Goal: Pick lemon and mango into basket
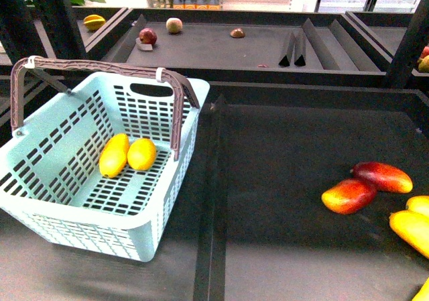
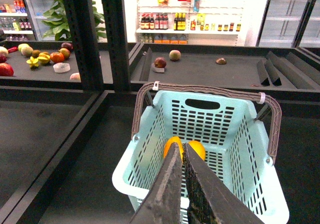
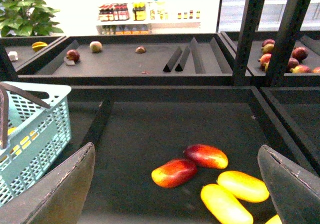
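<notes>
You are in a shop with lit drinks shelves at the back and dark, tray-like display shelves in front of you. In the front view the basket stands on the near left part of the shelf, handles up. On its slotted floor lie the mango and the lemon, touching side by side, so both fruits look already delivered. Neither arm shows here. Judge both as firm, smooth and rounded, light enough for one pincer but liable to roll or slip; if you must regrip, close across the short middle, gently for the mango, which probably bruises sooner. Two red-blushed mangoes lie near the shelf's right edge, with yellow fruit beyond them.

The left wrist view gives what the front one lacks: the left pincer hangs above the basket with its jaws pressed together and nothing between them. They hide most of both fruits; only orange-yellow tops show past the tips.

The right wrist view shows the right pincer spread wide and empty over the bare shelf, facing the blushed mangoes and the yellow fruit. Only the basket's corner appears, so you cannot check its contents from here.
</notes>
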You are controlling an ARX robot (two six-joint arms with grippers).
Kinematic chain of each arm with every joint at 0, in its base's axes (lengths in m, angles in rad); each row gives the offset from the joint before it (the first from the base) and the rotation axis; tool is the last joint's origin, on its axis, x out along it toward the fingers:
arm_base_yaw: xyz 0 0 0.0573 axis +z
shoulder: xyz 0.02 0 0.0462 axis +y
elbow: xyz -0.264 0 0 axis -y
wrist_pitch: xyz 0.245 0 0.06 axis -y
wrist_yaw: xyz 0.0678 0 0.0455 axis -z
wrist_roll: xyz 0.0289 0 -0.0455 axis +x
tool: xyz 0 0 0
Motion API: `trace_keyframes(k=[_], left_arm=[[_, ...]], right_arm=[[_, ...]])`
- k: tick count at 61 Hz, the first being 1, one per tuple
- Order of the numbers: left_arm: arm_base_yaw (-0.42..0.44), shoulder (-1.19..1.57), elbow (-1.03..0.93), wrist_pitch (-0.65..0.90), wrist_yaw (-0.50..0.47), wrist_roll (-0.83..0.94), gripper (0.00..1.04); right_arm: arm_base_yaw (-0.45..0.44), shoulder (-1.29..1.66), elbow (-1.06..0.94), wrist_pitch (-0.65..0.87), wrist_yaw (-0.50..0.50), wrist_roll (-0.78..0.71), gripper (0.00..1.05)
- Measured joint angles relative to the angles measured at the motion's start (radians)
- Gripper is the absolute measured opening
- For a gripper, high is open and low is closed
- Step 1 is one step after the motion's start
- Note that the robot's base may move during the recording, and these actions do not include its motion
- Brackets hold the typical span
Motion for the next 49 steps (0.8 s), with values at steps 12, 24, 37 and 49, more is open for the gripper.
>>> trace_keyframes(k=[12,24,37,49], left_arm=[[0.0,-0.114,0.0,-0.142,0.001,0.0,0.03],[0.0,-0.213,0.0,-0.219,0.0,0.0,0.03],[0.0,-0.214,0.0,-0.219,0.0,0.0,0.03],[0.0,-0.214,0.0,-0.219,0.0,0.0,0.03]], right_arm=[[0.0,0.0,0.0,0.0,0.0,0.0,0.96],[0.0,0.0,0.0,0.0,0.0,0.0,0.96],[0.0,0.0,0.0,0.0,0.0,0.0,0.96],[0.0,0.0,0.0,0.0,0.0,0.0,0.96]])
